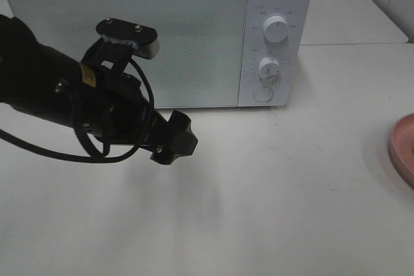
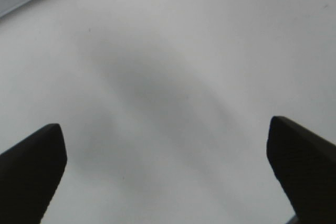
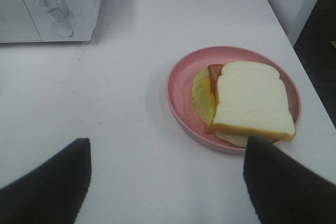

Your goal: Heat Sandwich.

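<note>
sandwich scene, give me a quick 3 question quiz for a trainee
1. True or false: the microwave door is shut.
2. What does the sandwich rest on? A) bare table B) pink plate C) inside the microwave
3. What is between the left gripper fingers?

Key:
1. True.
2. B.
3. Nothing; they stand wide apart over the bare white table.
</note>
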Action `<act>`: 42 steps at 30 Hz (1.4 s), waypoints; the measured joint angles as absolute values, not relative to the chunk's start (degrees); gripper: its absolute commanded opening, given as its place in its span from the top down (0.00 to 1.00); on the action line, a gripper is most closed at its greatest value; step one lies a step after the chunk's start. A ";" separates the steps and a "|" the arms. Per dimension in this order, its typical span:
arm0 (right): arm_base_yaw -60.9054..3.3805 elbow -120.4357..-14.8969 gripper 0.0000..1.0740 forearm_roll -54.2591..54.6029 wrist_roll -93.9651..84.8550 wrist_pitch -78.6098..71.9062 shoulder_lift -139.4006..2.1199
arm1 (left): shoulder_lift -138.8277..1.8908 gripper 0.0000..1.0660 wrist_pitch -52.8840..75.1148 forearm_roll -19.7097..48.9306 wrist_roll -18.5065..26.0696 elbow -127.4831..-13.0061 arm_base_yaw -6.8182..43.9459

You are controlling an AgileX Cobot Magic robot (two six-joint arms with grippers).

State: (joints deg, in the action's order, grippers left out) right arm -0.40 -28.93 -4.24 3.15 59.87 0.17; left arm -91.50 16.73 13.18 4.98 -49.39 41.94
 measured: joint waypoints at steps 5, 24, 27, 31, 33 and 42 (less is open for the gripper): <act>-0.40 -28.93 0.29 -4.24 3.15 59.87 0.17 | -88.58 0.05 27.44 13.18 2.81 -49.39 36.50; -0.40 -28.93 0.29 -4.24 3.15 59.87 0.17 | -78.61 0.05 52.94 8.14 2.58 -49.45 5.90; -0.40 -28.93 0.29 -4.24 3.15 59.87 0.17 | -77.64 0.05 54.03 7.85 2.58 -49.45 4.18; -0.40 -28.93 0.29 -4.24 3.15 59.87 0.17 | -74.14 0.05 54.55 7.22 2.58 -47.67 1.83; -0.40 -28.93 0.29 -4.24 3.15 59.87 0.17 | -70.99 0.05 54.89 6.82 2.64 -45.09 1.66; -0.40 -28.93 0.29 -4.24 3.15 59.87 0.17 | -59.30 0.05 55.00 6.59 5.16 -36.50 1.66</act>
